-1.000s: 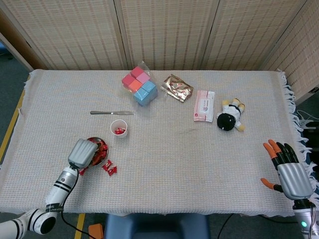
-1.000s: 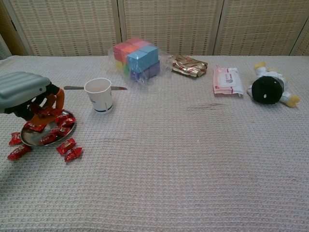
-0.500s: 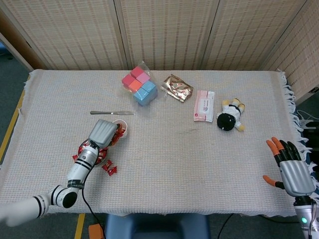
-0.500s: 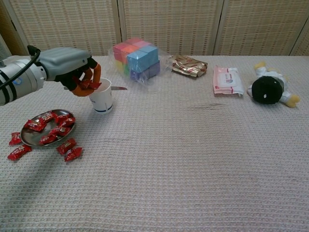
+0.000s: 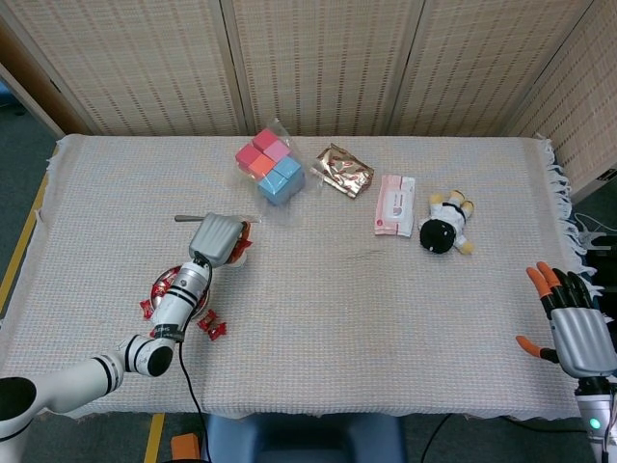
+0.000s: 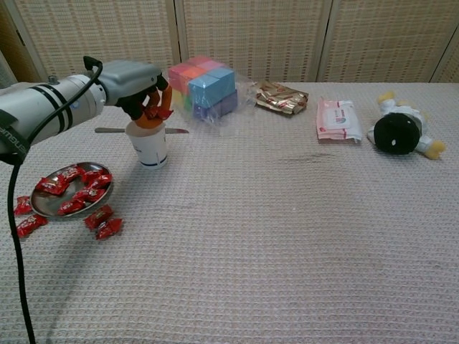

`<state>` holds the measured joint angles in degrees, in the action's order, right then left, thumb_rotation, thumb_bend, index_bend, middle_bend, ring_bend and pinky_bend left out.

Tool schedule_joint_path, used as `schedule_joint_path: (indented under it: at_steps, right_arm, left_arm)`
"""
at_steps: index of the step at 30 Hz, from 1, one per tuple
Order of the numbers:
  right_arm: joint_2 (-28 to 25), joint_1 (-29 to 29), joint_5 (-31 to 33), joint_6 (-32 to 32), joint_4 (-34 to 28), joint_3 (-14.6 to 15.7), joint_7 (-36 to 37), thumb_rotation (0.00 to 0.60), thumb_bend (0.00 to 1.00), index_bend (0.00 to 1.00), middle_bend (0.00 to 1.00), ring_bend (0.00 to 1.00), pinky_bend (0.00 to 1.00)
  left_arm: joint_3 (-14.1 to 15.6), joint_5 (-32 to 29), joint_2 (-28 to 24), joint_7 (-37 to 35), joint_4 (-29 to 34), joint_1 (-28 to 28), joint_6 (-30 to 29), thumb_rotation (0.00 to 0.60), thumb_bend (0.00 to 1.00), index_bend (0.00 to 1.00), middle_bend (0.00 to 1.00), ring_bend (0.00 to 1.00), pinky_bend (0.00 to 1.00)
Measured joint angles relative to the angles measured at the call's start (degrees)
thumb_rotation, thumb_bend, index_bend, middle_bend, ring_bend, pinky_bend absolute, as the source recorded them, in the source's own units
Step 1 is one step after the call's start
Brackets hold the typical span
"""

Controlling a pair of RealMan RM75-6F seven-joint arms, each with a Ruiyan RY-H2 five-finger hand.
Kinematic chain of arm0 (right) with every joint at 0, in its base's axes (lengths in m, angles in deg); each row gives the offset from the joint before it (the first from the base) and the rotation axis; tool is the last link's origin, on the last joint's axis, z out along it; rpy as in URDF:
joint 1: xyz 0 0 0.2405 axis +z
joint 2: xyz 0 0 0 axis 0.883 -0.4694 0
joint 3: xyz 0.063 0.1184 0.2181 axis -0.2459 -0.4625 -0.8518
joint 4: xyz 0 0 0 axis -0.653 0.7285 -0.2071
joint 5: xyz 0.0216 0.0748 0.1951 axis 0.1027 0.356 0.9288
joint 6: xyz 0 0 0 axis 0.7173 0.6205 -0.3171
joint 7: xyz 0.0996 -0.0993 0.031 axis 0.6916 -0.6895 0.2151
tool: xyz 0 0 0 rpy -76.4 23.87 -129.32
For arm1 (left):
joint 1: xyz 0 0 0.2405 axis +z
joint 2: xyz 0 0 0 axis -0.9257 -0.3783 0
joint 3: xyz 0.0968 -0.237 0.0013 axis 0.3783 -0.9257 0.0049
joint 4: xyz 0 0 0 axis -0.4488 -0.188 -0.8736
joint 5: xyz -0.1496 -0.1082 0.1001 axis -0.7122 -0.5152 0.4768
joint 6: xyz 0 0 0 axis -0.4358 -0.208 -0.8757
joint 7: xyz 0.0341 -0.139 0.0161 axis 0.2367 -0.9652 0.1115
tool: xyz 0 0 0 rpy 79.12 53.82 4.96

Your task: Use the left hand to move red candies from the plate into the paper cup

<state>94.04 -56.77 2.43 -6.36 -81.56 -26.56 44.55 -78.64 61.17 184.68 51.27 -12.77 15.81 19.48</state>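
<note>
The left hand [image 6: 140, 89] has travelled from the plate [image 6: 43, 208] to directly over the paper cup [image 6: 148, 147], fingers pinching a red candy [image 6: 158, 112], ready to drop. The right hand [image 5: 574, 328] rests open, near right.

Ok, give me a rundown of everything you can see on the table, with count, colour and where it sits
paper cup: one, white, left of centre, under the left hand
plate: one, metal, near left, holding red candies
red candies: several on the plate, a few loose on the cloth beside it
knife: one, silver, behind the cup
blocks: one bagged multicoloured cluster, far centre
foil packet: one, gold-brown, right of the blocks
wipes pack: one, pink and white, right of the packet
plush toy: one, black, white and yellow, far right
left hand: over the cup, pinching a red candy
right hand: near right edge, holding nothing, fingers apart
</note>
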Motion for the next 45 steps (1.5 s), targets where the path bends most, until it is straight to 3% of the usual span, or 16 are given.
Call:
schedule_joint_path:
  at_steps: [9,31,45]
  right_arm:
    - [0.2,0.0,0.0,0.0,-0.1,0.0,-0.6,0.6,0.03,0.0,0.0,0.0,0.0]
    - [0.1,-0.1,0.2,0.2,-0.1,0.0,-0.5,0.6,0.04,0.0,0.0,0.0,0.0]
    - [0.0,-0.2,0.1,0.3,-0.2,-0.1,-0.4,0.6,0.04,0.0,0.0,0.0,0.0]
  left_arm:
    - [3.3,1.9,-1.3,-2.1,-0.8,0.8,-0.2,0.6,0.42,0.63,0.66,0.58,0.98]
    - [4.2,1.0,-1.6,-3.3,-1.3,-0.6,0.3,0.6,0.41,0.41,0.51,0.44,0.97]
    - [5.0,1.3,-2.3,-3.3,0.2,-0.8,-0.2,0.6,0.41,0.4,0.5,0.44,0.97]
